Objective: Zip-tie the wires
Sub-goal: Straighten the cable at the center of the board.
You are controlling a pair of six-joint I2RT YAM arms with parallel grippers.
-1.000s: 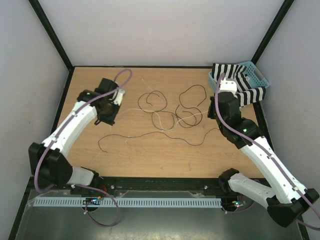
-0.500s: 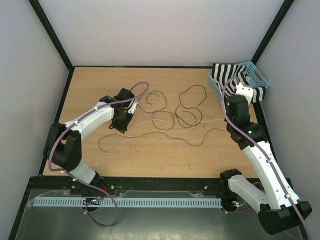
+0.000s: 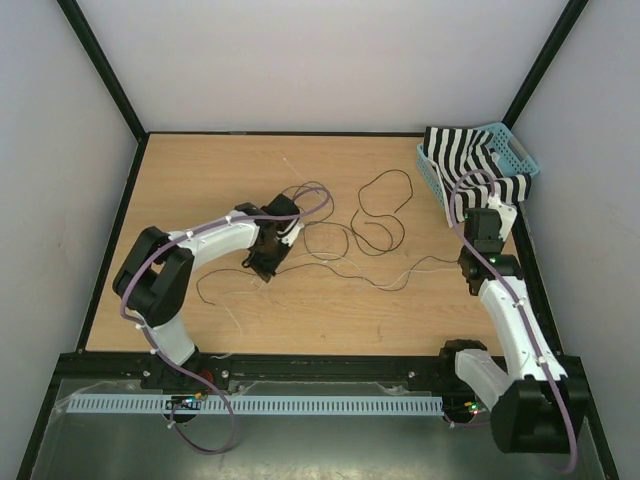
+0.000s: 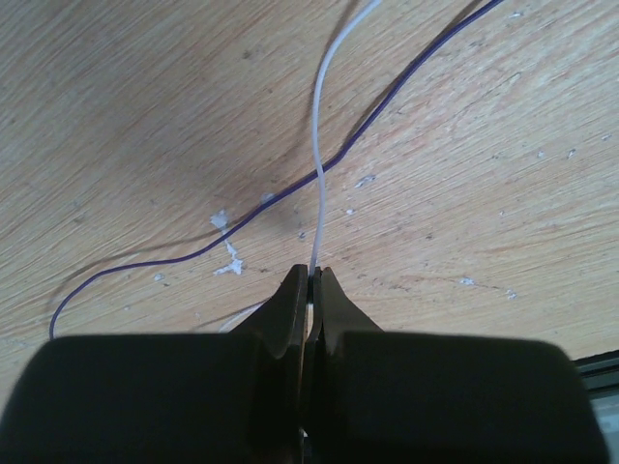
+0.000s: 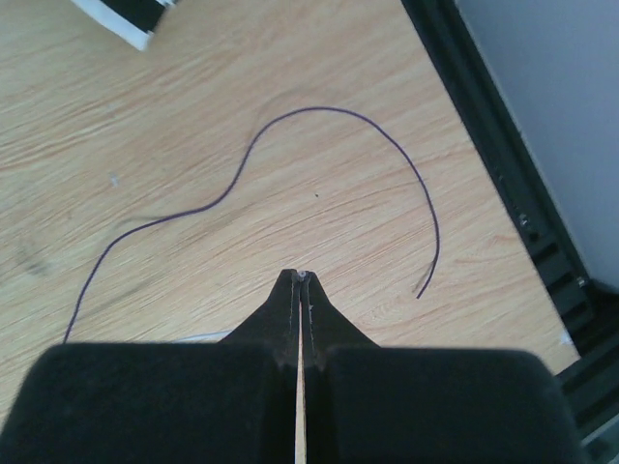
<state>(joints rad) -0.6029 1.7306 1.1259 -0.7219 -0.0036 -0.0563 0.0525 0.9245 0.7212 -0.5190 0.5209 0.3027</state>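
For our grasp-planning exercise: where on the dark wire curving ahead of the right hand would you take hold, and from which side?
I'd take the dark wire near its free end, pinching across it from above: it lies flat on the table, and that end lies alone.

The wires [image 5: 329, 108] are showing black from above and dark purple up close, with one pale strand [image 4: 319, 126] looking white. The counter [image 3: 200, 180] is showing light wood grain. A cloth [image 3: 470, 150] is showing black-and-white stripes inside a light blue basket [image 3: 518, 150]. The left fingers [image 4: 285, 309] and right fingers [image 5: 324, 314] are showing black, and the frame [image 3: 103, 68] is black too.
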